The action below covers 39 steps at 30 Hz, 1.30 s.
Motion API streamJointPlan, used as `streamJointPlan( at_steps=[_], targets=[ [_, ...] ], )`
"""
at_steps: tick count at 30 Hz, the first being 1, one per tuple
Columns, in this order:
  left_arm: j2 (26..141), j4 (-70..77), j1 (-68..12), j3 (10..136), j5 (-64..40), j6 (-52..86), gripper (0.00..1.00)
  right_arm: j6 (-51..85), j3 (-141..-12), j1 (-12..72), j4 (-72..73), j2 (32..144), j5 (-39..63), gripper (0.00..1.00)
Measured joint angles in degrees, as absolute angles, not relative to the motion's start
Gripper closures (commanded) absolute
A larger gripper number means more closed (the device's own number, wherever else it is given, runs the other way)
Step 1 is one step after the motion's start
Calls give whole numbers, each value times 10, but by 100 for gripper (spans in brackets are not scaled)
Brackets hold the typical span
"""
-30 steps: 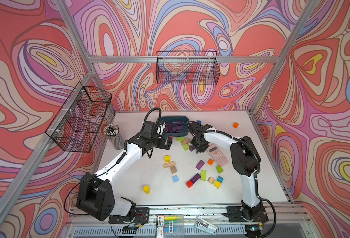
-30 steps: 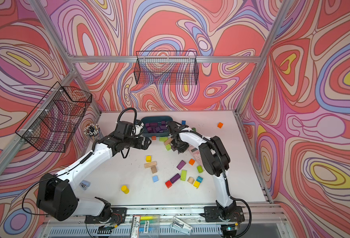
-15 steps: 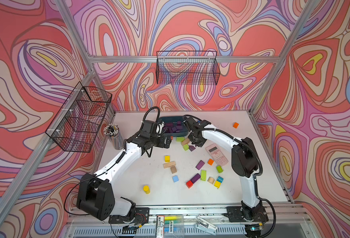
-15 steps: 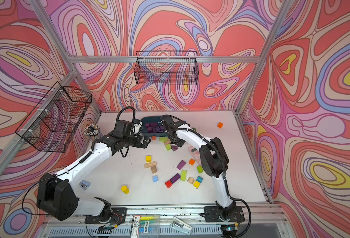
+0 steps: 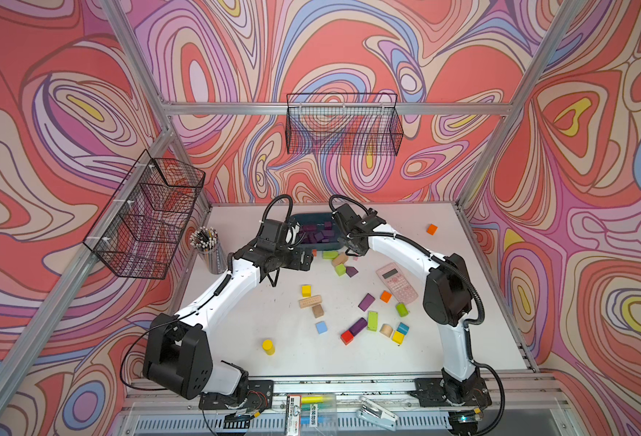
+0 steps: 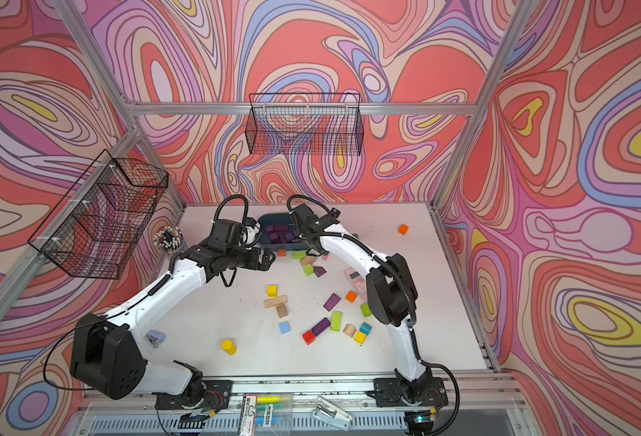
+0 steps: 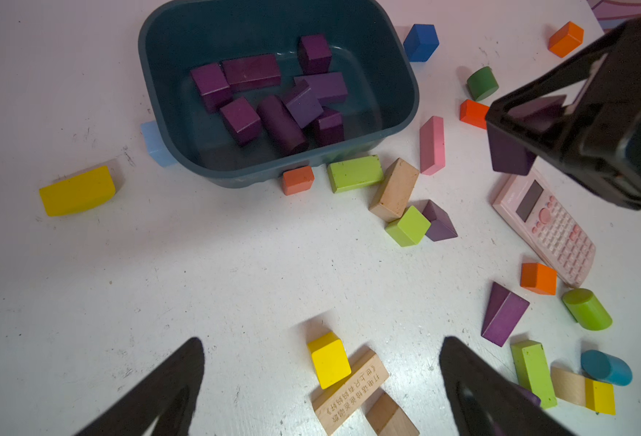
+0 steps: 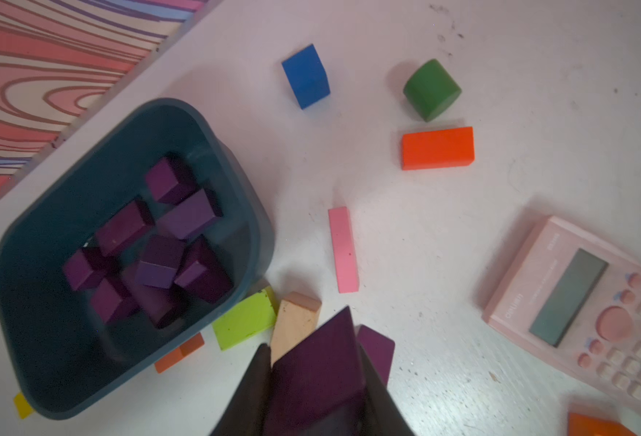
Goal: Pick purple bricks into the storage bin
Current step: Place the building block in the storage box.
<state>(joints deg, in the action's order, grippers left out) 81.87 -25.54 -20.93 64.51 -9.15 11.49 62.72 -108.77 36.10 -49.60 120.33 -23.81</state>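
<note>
- Right gripper (image 8: 313, 362): fingers clamped on 1 purple brick (image 8: 318, 381). The brick is dark matt purple and flat-faced, with a sloped upper edge like a wedge.
- Held brick: clear of the white table (image 8: 443, 245), just beside the storage bin (image 8: 262, 226) and outside its rim, above a plain wood bar (image 8: 296, 317).
- Left gripper (image 7: 322, 345): fingers wide apart with nothing between them, over the table in front of the bin.
- Storage bin: dark teal tub with rounded corners. 8 purple bricks (image 7: 241, 119) counted inside, mostly cubes and oblong bars, loosely piled, some tilted.
- Loose on the table: 1 purple wedge (image 7: 439, 222) touching a lime cube (image 7: 407, 226); a second wedge (image 7: 504, 317) near the pink calculator (image 7: 549, 230); 1 purple bar (image 5: 358, 326) touching a red cube (image 5: 347, 337).
</note>
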Motion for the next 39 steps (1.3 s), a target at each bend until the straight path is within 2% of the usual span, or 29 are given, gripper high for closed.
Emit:
streamJointPlan(
  at_steps=[8, 17, 28, 39],
  targets=[
    [822, -258, -201, 648, -91, 121, 0, 547, -1100, 361, -396, 1211, -239, 80],
    [823, -260, -187, 648, -91, 123, 0, 459, -1118, 357, -291, 1269, -184, 80],
    [823, -260, -187, 648, -90, 123, 0, 420, -1185, 323, -265, 1355, -100, 79],
    [826, -260, -187, 648, -90, 123, 0, 401, -1216, 315, -264, 1398, -76, 79]
  ],
)
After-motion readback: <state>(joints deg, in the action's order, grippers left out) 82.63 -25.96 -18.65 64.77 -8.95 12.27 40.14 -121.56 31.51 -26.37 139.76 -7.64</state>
